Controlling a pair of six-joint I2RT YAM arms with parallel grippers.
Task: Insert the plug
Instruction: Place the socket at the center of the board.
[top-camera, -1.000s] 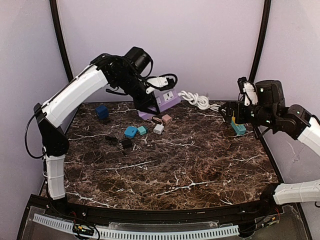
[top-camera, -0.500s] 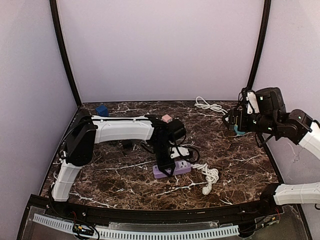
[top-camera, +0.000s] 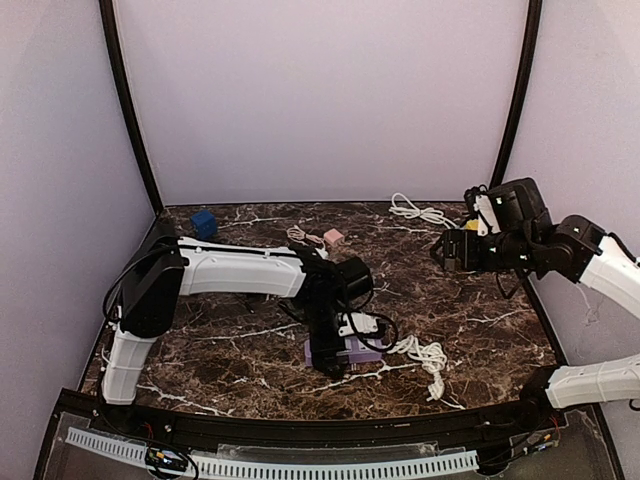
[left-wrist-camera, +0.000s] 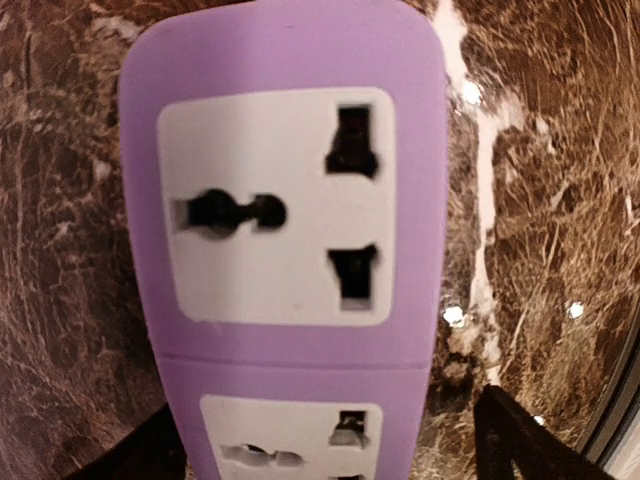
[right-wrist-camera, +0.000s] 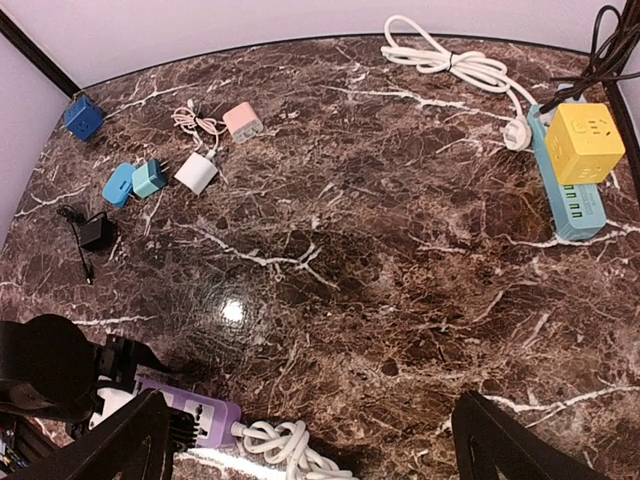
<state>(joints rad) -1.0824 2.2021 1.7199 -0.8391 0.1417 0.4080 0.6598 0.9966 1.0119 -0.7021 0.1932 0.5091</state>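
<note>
Left wrist: fingers (left-wrist-camera: 512, 446) loosely straddling purple power strip (left-wrist-camera: 283, 330)

blue cube (right-wrist-camera: 83, 116) back-L | yellow cube (right-wrist-camera: 584, 142) on teal strip (right-wrist-camera: 575, 205)

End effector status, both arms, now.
Left end effector: open, straddling the purple power strip, with a gap on one side.
Right end effector: open, holding nothing.
</note>
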